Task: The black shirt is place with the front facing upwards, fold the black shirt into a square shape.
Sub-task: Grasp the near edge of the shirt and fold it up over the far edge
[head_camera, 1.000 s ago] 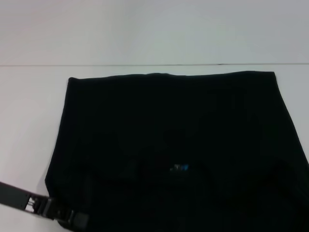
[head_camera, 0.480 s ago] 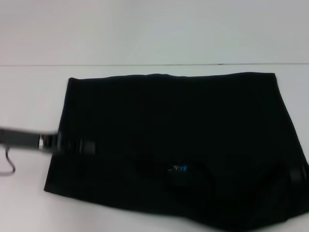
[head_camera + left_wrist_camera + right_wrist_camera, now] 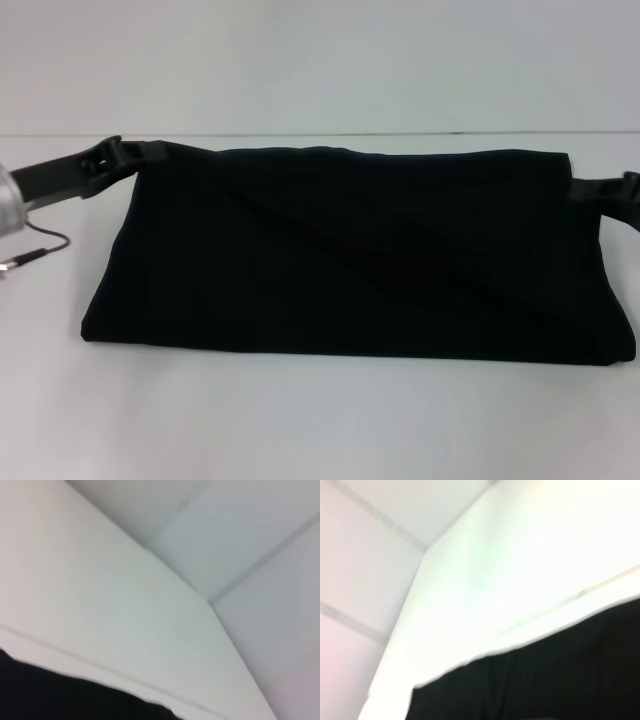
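The left gripper (image 3: 128,153) sits at the far left corner of the black shirt (image 3: 350,250), its dark body reaching in from the left edge of the head view with a silver arm section behind it. Its fingers meet the cloth right at that corner and are clamped on the fabric, dark fingers merging with dark cloth. A thin cable (image 3: 40,248) hangs below the arm over the white table (image 3: 300,420).

From those fingers the shirt stretches away to the right as a wide, doubled-over band, its far edge held up off the table and running almost straight from one gripper to the other. The near edge is a smooth, rounded fold line, closer to the robot than either set of fingers. A soft diagonal crease crosses the top layer from near the left fingers down toward the right end. No lettering or label shows on the upper surface.

The right gripper (image 3: 612,192) is at the shirt's far right corner, coming in from the right edge, only partly in view; whether its fingers are open or closed cannot be told.

The left wrist view shows a strip of black cloth (image 3: 60,697) against the pale table (image 3: 100,595), and the right wrist view shows a broader patch of the same cloth (image 3: 545,675).
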Motion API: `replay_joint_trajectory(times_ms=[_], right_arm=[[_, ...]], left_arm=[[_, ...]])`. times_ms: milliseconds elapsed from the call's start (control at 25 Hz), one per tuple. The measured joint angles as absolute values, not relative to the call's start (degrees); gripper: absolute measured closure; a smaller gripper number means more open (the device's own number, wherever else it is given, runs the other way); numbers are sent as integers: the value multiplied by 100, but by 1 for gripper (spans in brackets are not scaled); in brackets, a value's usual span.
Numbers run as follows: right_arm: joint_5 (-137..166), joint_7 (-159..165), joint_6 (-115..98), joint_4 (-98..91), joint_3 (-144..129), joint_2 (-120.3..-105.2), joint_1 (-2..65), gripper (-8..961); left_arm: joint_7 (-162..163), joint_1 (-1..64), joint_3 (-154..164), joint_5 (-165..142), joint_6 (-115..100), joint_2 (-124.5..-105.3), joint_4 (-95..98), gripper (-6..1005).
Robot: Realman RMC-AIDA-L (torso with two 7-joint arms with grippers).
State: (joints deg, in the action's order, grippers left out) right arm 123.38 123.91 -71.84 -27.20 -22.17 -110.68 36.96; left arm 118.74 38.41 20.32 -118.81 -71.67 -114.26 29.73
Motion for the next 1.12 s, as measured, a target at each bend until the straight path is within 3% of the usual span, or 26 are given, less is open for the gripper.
replay_joint_trajectory(times_ms=[80,120,280,600,1120], right_arm=[[12107,12134,-6650,-2679,-2211,-11304,3704,902],[11855,11845,-6252,-2672,-2203,-11497,3706,902],[11425,11487,-5939,-2661,-2214,-11671,3717,902],[10801,11172,-5690,-2638,-2219,-11681,3837,903],[10249,9859,-4174,-2144,-2233,-11962,4208,887]], left_arm=[[11663,3842,2033,-11744,-6835,-11576,2968,978],[11574,3846,2035,-11680,-6684,-11645,2967,978],[11254,3887,2054,-11383,-6228,-11817,2965,979],[10992,4014,2085,-10922,-5868,-11851,2943,979],[10175,4394,2111,-10906,-4345,-12315,2865,978]])
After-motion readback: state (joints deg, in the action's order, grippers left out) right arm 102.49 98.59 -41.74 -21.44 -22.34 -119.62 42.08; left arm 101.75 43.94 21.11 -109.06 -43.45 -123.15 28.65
